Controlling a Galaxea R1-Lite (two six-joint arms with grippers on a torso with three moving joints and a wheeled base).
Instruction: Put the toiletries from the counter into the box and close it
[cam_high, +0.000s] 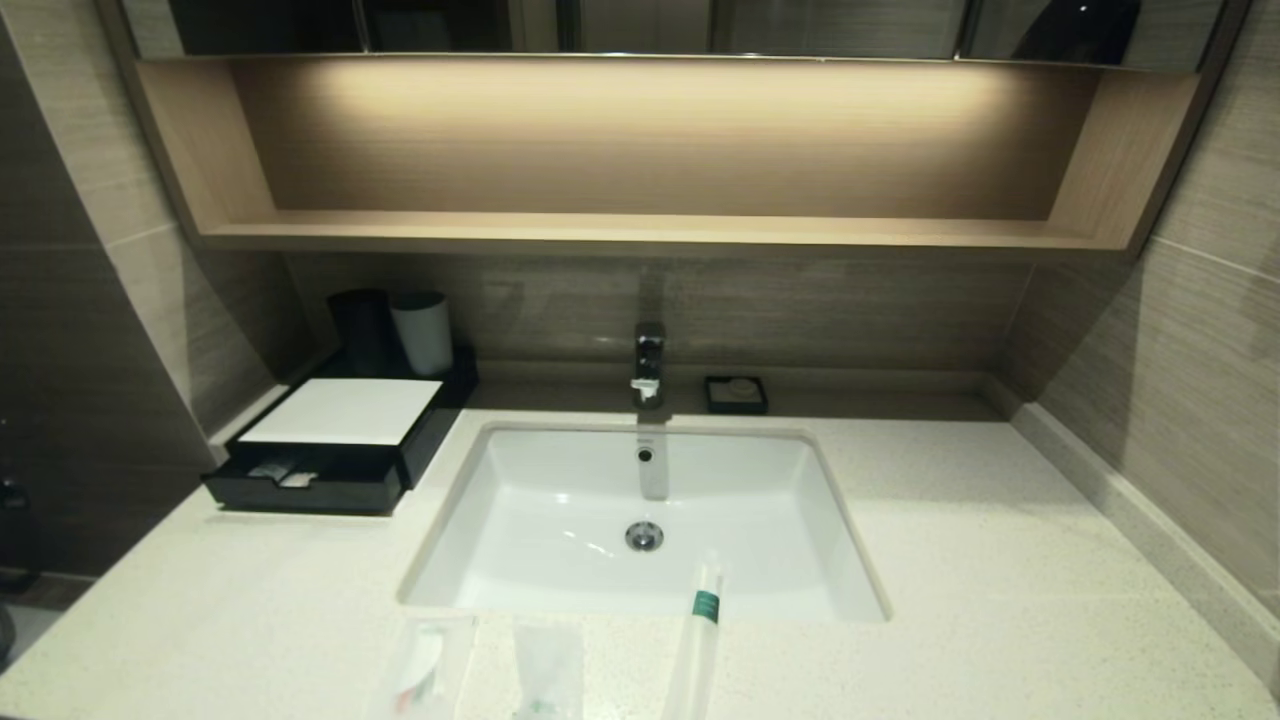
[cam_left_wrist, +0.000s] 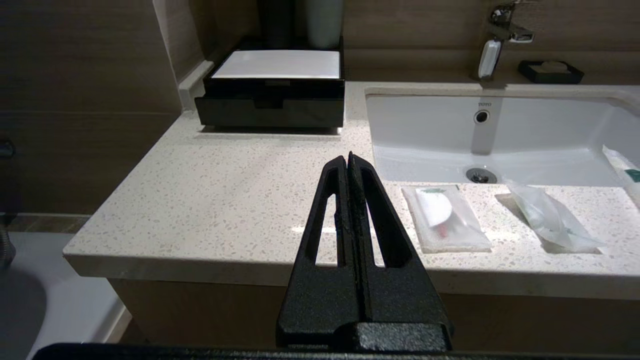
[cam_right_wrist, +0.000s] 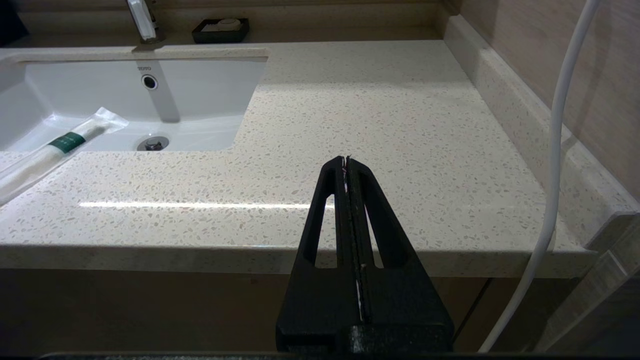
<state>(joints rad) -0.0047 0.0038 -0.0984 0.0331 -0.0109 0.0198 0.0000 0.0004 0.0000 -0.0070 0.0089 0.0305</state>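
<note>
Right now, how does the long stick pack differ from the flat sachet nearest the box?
The stick pack is long, slim and white with a green band; the flat sachet is short, broad and translucent, with a white item showing inside. The stick pack's far end juts over the sink rim, while the sachet lies wholly on the counter. Both are wrapped toiletries lying near the counter's front edge, outside the box, untouched by either claw.
</note>
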